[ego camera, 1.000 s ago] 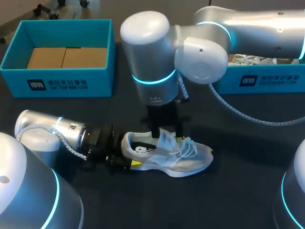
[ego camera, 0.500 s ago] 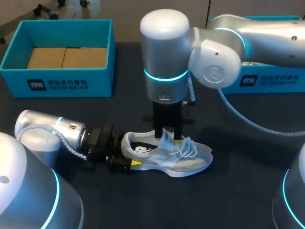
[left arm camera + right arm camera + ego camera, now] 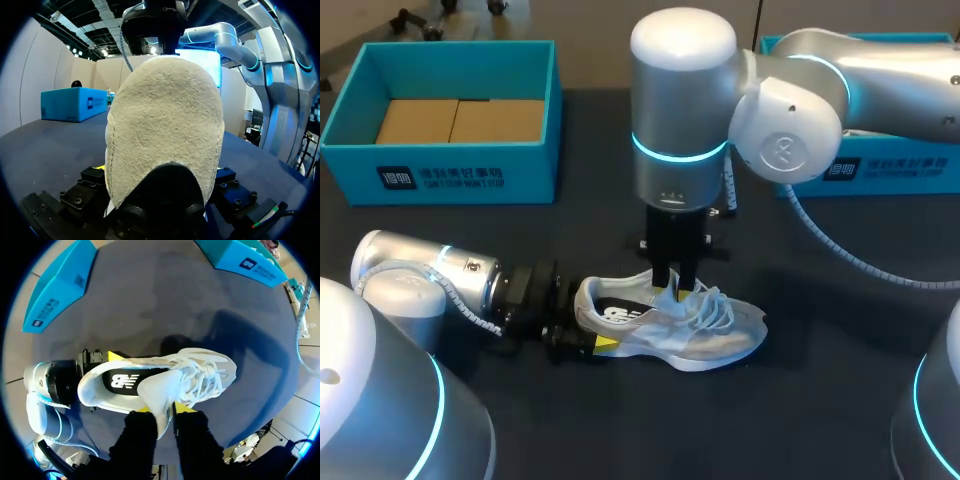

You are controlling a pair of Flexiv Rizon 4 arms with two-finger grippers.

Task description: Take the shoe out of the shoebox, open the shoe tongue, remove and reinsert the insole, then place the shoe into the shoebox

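My right gripper [image 3: 675,287], pinching the tongue [image 3: 157,390], has swung right, drawing it open | left gripper [image 3: 582,330] clamps shoe [image 3: 715,335] heel | insole [image 3: 125,381] next

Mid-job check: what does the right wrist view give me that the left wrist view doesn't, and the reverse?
Only the right wrist view: the white mesh sneaker seen from above, its black insole lying inside, the white laces, and the white tongue pinched between the right pincer's yellow tips. It also shows the left pincer at the heel.
Only the left wrist view: the cream suede heel patch, close up.
Both: the sneaker on the dark table, with a teal cardboard box beyond.
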